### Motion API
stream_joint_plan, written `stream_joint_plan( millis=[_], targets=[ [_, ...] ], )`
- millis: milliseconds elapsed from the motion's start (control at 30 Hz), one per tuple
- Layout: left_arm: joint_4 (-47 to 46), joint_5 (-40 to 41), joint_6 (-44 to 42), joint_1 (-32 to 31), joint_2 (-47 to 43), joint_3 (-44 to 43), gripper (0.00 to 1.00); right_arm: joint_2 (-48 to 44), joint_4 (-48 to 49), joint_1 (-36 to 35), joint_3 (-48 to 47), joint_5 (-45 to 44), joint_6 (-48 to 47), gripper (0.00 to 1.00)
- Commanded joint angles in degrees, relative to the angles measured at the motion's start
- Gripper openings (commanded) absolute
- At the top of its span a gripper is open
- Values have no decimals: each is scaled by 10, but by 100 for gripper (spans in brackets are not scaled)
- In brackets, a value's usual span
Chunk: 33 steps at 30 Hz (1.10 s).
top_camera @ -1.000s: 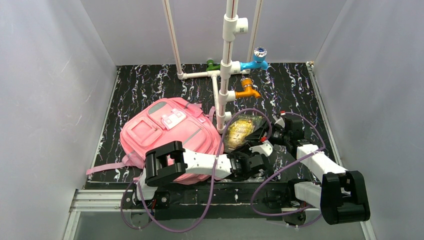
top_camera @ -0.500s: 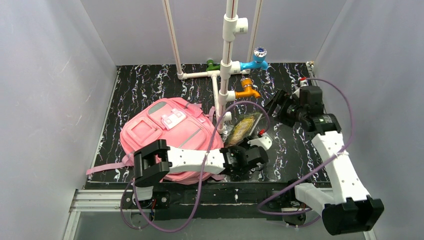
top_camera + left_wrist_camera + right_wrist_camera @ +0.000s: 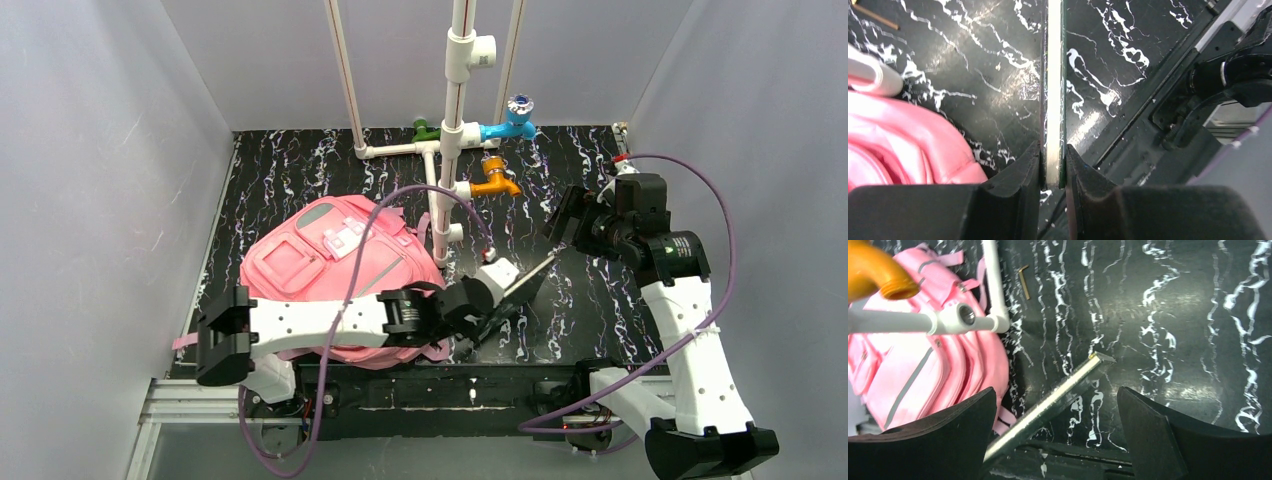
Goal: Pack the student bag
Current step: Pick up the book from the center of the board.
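The student bag is a large pink backpack lying flat on the left half of the black marbled table; it also shows as the pink bag and as pink fabric. A thin book stands on edge, tilted, just right of the bag. My left gripper is shut on the book, its pale page edge pinched between both fingers. My right gripper hangs open above the table, farther right and back. The book's edge runs diagonally below its wide-apart jaws, apart from them.
A white pipe frame rises mid-table with an orange tap, a blue tap and a green tap. A small hex key lies near the pipe foot. White walls close in on three sides; a metal rail runs along the front.
The right gripper let go of the book, opened wide and drew back to the right. The left gripper closed on the book and turned it up on edge.
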<state>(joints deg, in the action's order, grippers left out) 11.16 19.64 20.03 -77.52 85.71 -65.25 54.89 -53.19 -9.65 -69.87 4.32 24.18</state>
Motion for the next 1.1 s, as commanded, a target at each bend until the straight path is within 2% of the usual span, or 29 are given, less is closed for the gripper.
stream_joint_plan(
  millis=[0, 67, 167, 333, 500, 600, 767, 867, 933, 1067],
  targets=[
    [-23, -85, 79, 50, -102, 57, 0, -7, 11, 0, 10, 97, -42, 98],
    [-23, -107, 93, 71, -141, 83, 0, -12, 18, 0, 24, 122, -29, 98],
    [-19, -127, 68, 90, -195, 109, 0, -13, 26, 0, 54, 161, -3, 98],
    [27, -161, -47, 95, -268, 109, 0, 25, 11, 0, 88, 216, 72, 98],
    [103, -149, -139, 96, -277, 63, 0, 37, 19, 0, 69, 150, 146, 98],
    [109, -162, -160, 96, -263, 54, 0, 39, 54, 0, 96, 166, 181, 98],
    [2, -161, -130, 92, -236, 111, 0, 50, 44, 0, 139, 173, 139, 98],
    [-91, -146, -159, 71, -222, 154, 0, 43, 24, 0, 165, 150, 136, 98],
    [-136, -141, -190, 47, -204, 167, 0, 35, 22, 0, 183, 108, 155, 98],
    [-138, -147, -246, 24, -141, 159, 0, 61, -23, 0, 161, -6, 134, 98]
  ],
)
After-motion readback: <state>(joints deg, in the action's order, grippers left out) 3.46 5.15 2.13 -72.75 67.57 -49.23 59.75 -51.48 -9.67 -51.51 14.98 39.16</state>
